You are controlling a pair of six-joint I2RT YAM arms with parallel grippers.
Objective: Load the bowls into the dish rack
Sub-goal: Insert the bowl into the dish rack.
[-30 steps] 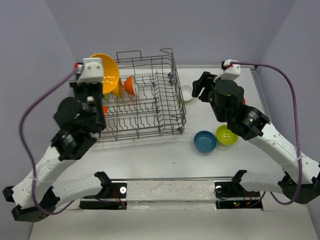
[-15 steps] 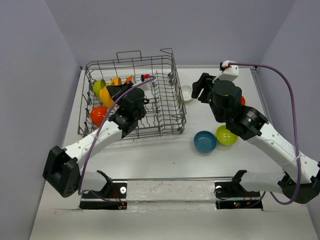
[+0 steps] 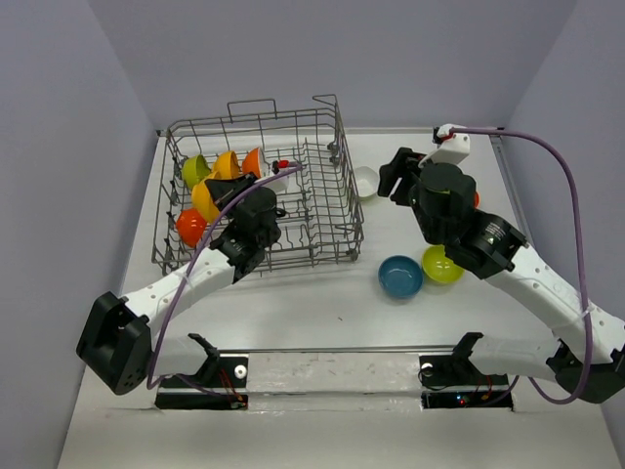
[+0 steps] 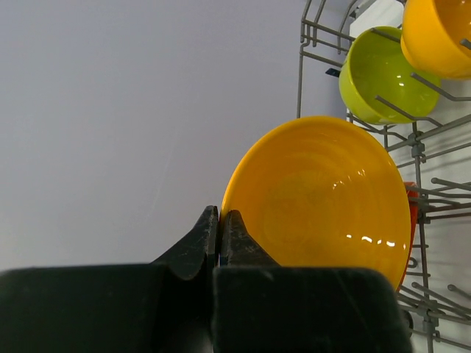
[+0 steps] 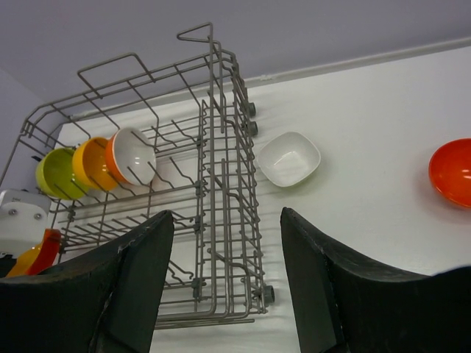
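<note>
The left gripper [image 4: 219, 217] is sunk inside the dish rack [image 3: 344, 186]. Its jaws are pressed narrow on the rim of an orange-yellow bowl [image 4: 316, 206], which is held on edge over the tines. Little room is left on the right of this hand. A racked red-orange bowl [image 3: 189, 227] is tucked just behind the held one. A racked lime green bowl [image 4: 375, 73] and a second orange-yellow bowl [image 4: 438, 37] are stood in a row further ahead and to the right, against the rack's tall wire side. To the left of the fingers only the lilac wall [image 4: 110, 110] is seen. The left arm [image 3: 186, 278] is stretched diagonally from its base over the rack's near wall, and the wrist is dipped inside.

The right gripper [image 5: 226, 217] is held wide above the table [image 3: 322, 313], with nothing between its fingers. The rack's right wall stands just to the left of the fingers. A white bowl [image 5: 288, 158] rests ahead of the fingertips, near that wall. A loose red-orange bowl [image 5: 452, 173] lies well off to the right, and bare table is left open between the two. Behind the hand, a teal blue bowl [image 3: 400, 277] and a loose lime green bowl [image 3: 442, 264] are set side by side beneath the forearm. The right arm [image 3: 527, 269] is bent at the elbow and the wrist is pitched forward and down.
</note>
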